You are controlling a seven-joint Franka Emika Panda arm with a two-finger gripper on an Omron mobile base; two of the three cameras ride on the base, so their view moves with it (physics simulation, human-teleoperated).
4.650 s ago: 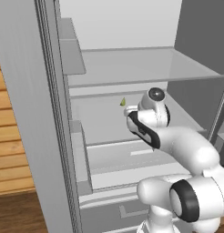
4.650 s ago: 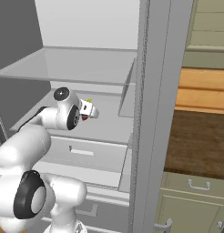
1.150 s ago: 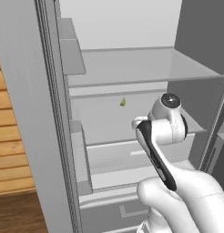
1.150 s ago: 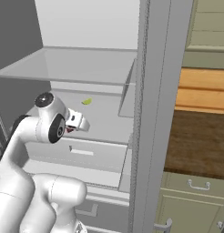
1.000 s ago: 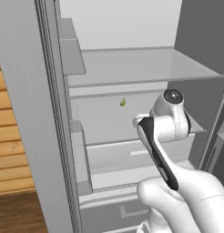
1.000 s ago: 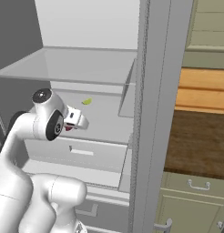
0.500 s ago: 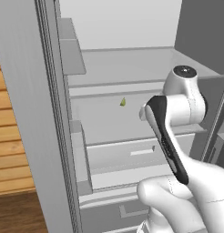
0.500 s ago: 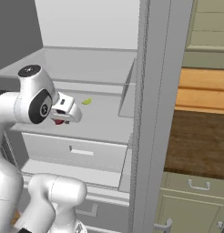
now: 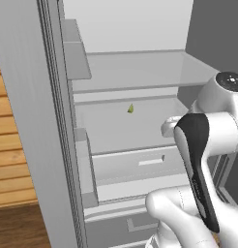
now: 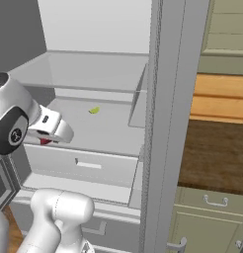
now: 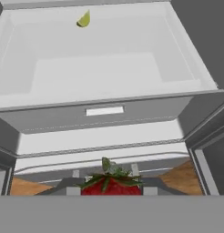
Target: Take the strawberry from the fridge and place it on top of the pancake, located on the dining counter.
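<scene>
Red strawberry [image 11: 111, 184] sits clamped in our end effector [image 10: 44, 140], outside the fridge [image 9: 140, 72] shelf. Next, we judge, comes driving toward the pancake tabletop.

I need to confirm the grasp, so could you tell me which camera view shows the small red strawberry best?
The hand view: the small red strawberry with green leaves sits close at the bottom. The right base view gives a red sliver under the end effector; the left base view's arm blocks it.
</scene>
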